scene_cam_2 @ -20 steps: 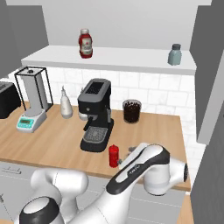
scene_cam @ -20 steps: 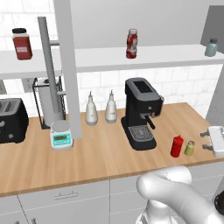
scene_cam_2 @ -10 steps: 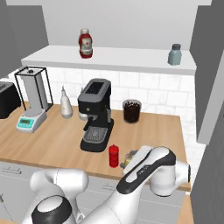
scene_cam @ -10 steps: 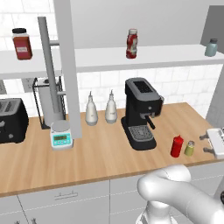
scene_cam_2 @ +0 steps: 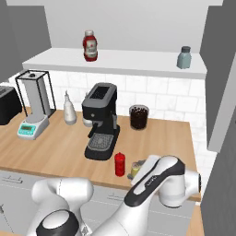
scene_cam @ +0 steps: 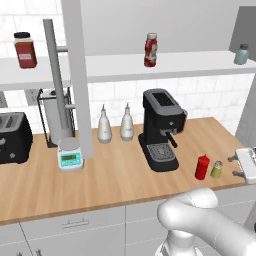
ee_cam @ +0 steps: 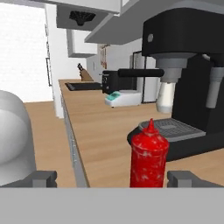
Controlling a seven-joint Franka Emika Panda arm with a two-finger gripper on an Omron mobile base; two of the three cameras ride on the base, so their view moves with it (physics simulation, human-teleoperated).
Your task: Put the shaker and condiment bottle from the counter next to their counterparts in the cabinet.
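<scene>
The all-red condiment bottle (scene_cam: 202, 167) stands on the counter (scene_cam: 115, 175) right of the coffee machine, with the yellow-green shaker (scene_cam: 216, 170) close on its right. My gripper (scene_cam: 236, 166) hangs open at the counter's right end, just right of the shaker, pointing left at both. In the hand view the condiment bottle (ee_cam: 148, 159) rises ahead between the two fingertips (ee_cam: 183, 178), nearer the right one, untouched. From the right base my arm partly hides the shaker (scene_cam_2: 136, 168) beside the condiment bottle (scene_cam_2: 120, 164). On the cabinet shelf (scene_cam: 190, 64) stand the labelled red bottle (scene_cam: 151, 49) and pale blue shaker (scene_cam: 241, 54).
A black coffee machine (scene_cam: 161, 130) sits left of the bottle. Two white bottles (scene_cam: 103, 125), a scale (scene_cam: 69, 154) and a toaster (scene_cam: 12, 137) stand further left. A dark-filled glass jar (scene_cam_2: 138, 117) is at the back wall. A dark-lidded jar (scene_cam: 25, 50) stands on the shelf's left.
The hand has sunk slightly toward the counter at its right end and the elbow has swung right. Bottle and shaker have not moved.
</scene>
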